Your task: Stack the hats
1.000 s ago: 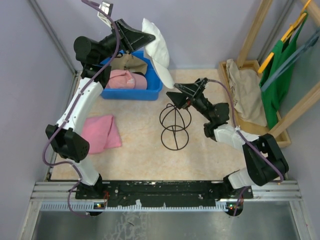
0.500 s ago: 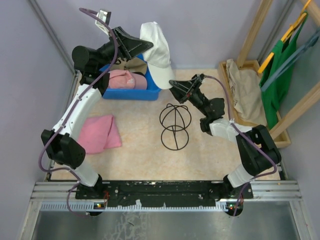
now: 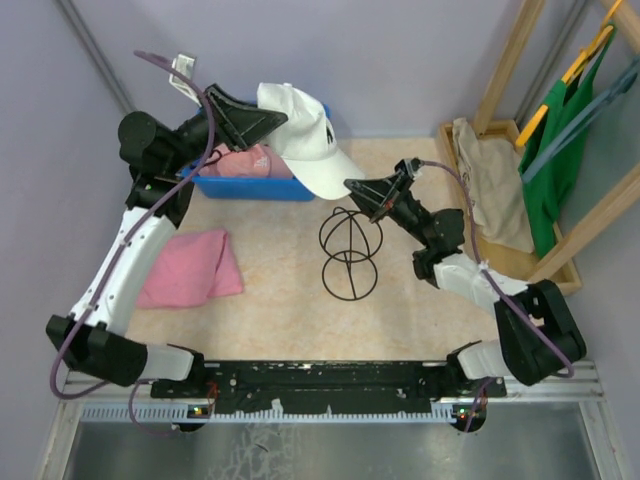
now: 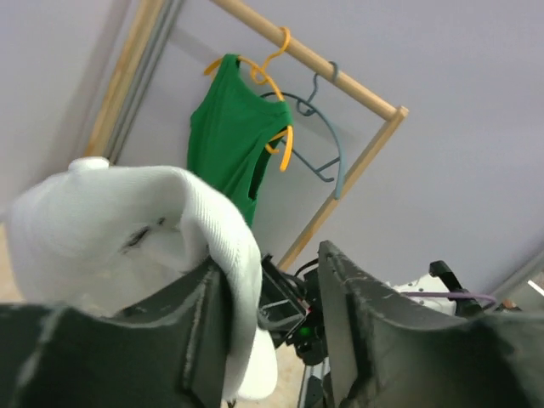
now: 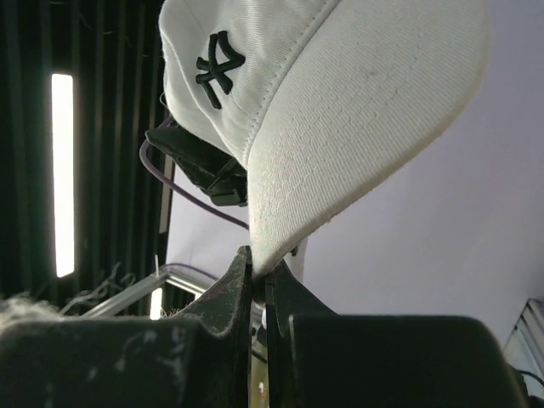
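Right wrist view: right gripper (image 5: 257, 265) pinches the brim of the white cap (image 5: 340, 110) just above its fingertips. Left gripper (image 4: 272, 272), jaws parted, has the crown draped on one finger; probably best slid out gently.

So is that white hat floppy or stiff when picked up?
On the white cap, the brim holds its curve though the right gripper pinches only its edge, so it looks stiff. The crown folds over a left gripper finger, so likely floppy and light.
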Controlling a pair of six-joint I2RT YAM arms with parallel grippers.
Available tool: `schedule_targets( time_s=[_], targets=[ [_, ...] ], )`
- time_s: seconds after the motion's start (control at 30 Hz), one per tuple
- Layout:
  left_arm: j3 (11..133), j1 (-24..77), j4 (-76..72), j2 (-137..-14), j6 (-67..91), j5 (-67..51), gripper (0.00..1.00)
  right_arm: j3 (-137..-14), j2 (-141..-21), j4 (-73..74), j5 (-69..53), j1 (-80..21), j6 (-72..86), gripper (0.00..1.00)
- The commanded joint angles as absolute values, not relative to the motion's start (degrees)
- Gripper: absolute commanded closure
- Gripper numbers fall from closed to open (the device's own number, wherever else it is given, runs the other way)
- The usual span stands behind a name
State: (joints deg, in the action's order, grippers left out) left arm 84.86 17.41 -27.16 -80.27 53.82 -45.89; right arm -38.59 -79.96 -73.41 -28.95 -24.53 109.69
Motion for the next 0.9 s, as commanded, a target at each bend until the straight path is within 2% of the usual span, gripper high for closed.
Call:
schedule_targets(
  time_s=[0.0, 0.07, 0.3, 0.43, 0.67, 0.87],
  targets=[
    [82.59, 16.97, -7.85, -71.08, 35.65, -31.05, 0.41, -35.49, -71.11, -66.12, -33.69, -23.20, 103.81, 1.00],
    [82.14, 16.81, -1.06, -68.82, 31.52, -24.43, 0.31, -34.00, -67.38, -62.24, -34.53, -21.68, 102.07, 1.00],
    [79.94, 15.31, 11.15, -65.80, 25.99, -16.33, 0.23, -32.97, -57.43, -40.39, -38.46, -16.74, 89.35, 1.00],
    [75.25, 14.14, 11.69, -62.86, 25.52, -14.65, 0.20, -34.92, -56.57, -31.92, -38.97, -16.68, 82.45, 1.00],
    [69.80, 12.10, 11.69, -61.35, 25.42, -15.69, 0.18, -34.14, -56.79, -30.74, -38.69, -16.60, 80.41, 1.00],
    [66.53, 11.69, 9.18, -62.98, 26.85, -18.68, 0.19, -30.22, -50.22, -28.35, -38.67, -15.26, 80.45, 1.00]
  ],
)
